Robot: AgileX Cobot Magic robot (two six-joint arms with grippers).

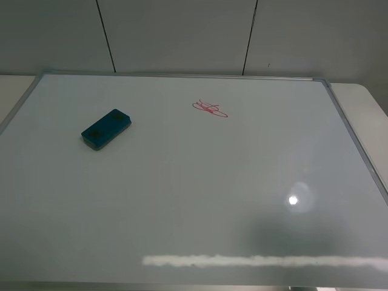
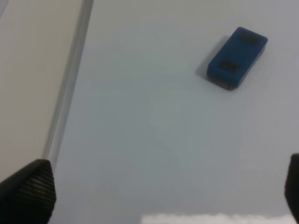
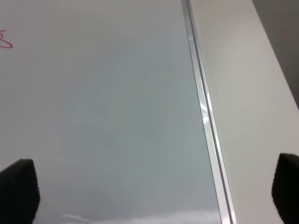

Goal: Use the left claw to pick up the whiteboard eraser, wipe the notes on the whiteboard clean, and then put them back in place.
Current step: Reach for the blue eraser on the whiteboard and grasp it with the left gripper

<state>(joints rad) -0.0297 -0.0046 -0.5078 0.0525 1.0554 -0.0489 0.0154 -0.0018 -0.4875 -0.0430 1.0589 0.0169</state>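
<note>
Well over on the left half of the board lies the small teal-blue rectangular whiteboard eraser. It rests flat and at a slant to the board's edges, with two dark patches on its top and a darker base. Nothing touches it. The notes, a small red marker scribble of looping lines, sit farther back near the middle, well apart from the eraser.

Both lie on the large glossy white whiteboard, which fills most of the high view. Its thin silver-grey metal frame runs along the far edge and both sides. The sheen catches a small round bright spot toward the near right and a long pale strip of glare along the near edge, with a dim shadow between them.

Outside the frame, a plain cream table shows on both sides. Behind it stands a grey panelled wall with thin dark seams.

The left claw appears only in its wrist view. Its black textured fingertips are spread wide above bare board near the frame, holding nothing, and the eraser is well apart from them. The right gripper also has its jaws wide apart and holds nothing, above the board's right edge.
</note>
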